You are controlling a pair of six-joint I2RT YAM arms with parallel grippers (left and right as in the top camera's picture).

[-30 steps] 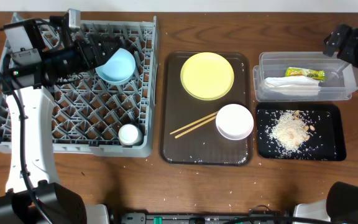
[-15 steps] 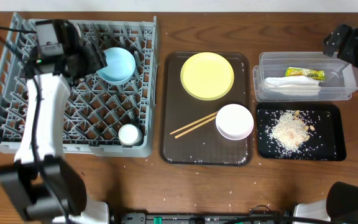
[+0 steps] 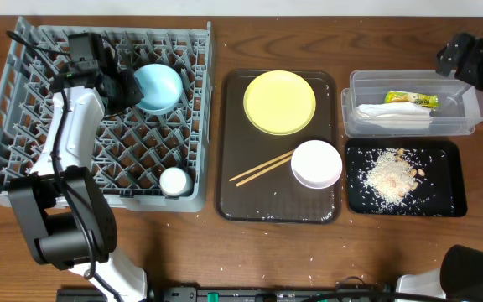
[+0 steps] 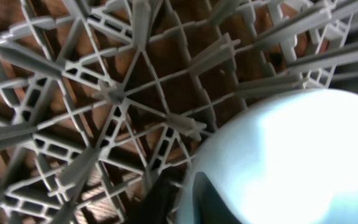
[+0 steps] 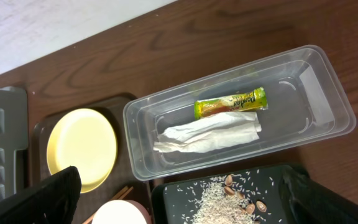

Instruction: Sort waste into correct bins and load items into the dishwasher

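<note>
The light-blue bowl point(image 3: 159, 87) sits in the back of the grey dishwasher rack point(image 3: 23, 168), with the small white cup point(image 3: 174, 181) at the rack's front. My left gripper point(image 3: 127, 87) is at the bowl's left edge. In the left wrist view its dark fingers point(image 4: 160, 200) are shut on the bowl's rim point(image 4: 278, 155), one inside and one outside. The yellow plate point(image 3: 280, 101), white bowl point(image 3: 316, 164) and chopsticks point(image 3: 261, 169) lie on the brown tray. My right gripper point(image 5: 185, 202) hangs open and holds nothing, above the bins.
The clear tub point(image 3: 352, 126) holds the yellow-green wrapper point(image 3: 412, 99) and white napkin point(image 3: 392, 116). In front of it the black tray point(image 3: 443, 201) carries the rice crumbs point(image 3: 388, 176). The dark-brown serving tray point(image 3: 233, 201) lies between rack and bins.
My left arm has swung round over the rack's back and its gripper has closed on the blue bowl's rim. The bowl lies much as before. The right arm has not moved.
</note>
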